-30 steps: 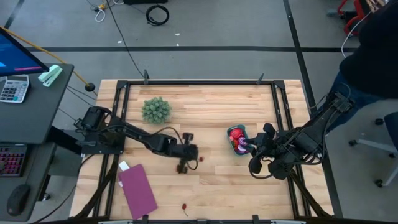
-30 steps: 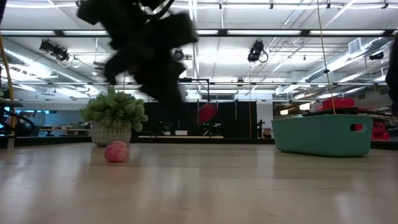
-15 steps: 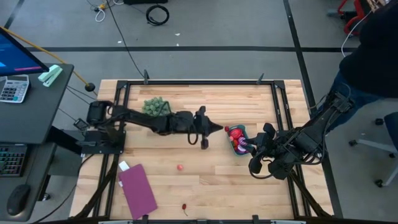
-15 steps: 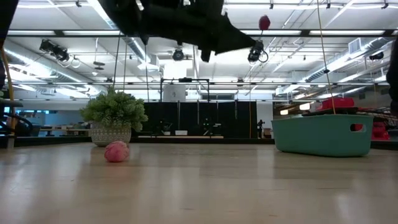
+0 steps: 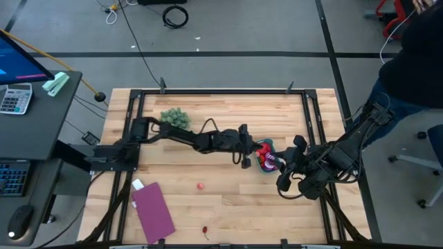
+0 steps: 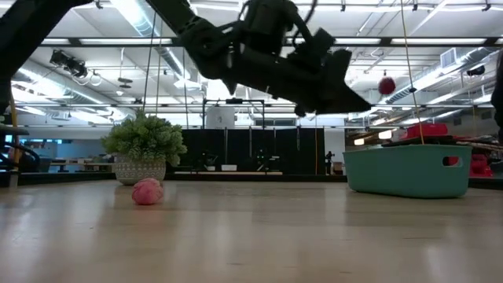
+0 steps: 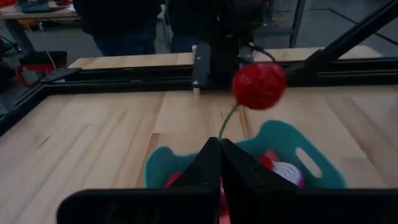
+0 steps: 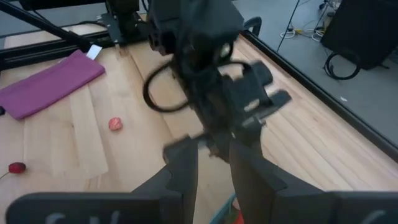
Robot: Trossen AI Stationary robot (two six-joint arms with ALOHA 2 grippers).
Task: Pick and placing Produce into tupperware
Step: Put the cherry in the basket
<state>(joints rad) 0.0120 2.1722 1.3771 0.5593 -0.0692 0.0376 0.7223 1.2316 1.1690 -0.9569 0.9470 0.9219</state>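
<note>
My left gripper (image 7: 219, 149) is shut on the thin green stem of a red ball-shaped fruit (image 7: 259, 85), and it hovers over the teal tub (image 7: 297, 140). From above, the gripper (image 5: 255, 152) reaches the tub's (image 5: 271, 144) left rim. The low view shows the fruit (image 6: 386, 85) high above the tub (image 6: 409, 170). Red, pink and purple pieces lie inside the tub. My right gripper (image 8: 214, 171) waits open just right of the tub (image 5: 282, 164). A pink-red piece (image 5: 200, 185) and a stemmed red one (image 5: 205, 229) lie on the table. My left gripper pinches the fruit's green stem (image 7: 225, 127) at its free end between the two shut fingertips. The fingers point roughly level toward the table's right. The red ball stands out beyond the fingertips, slightly raised, lifted clear above the tub.
A bushy green plant (image 5: 174, 118) stands near the far left edge. A flat purple rectangle (image 5: 153, 209) lies at the near left. A black frame rail (image 5: 228, 90) borders the table. A person stands beyond the right edge (image 5: 415, 62).
My left gripper has risen from low over the table's middle and swung toward the right edge, carrying the red fruit by its stem up to above the tub. The pink-red piece it had hung over now lies in open view.
</note>
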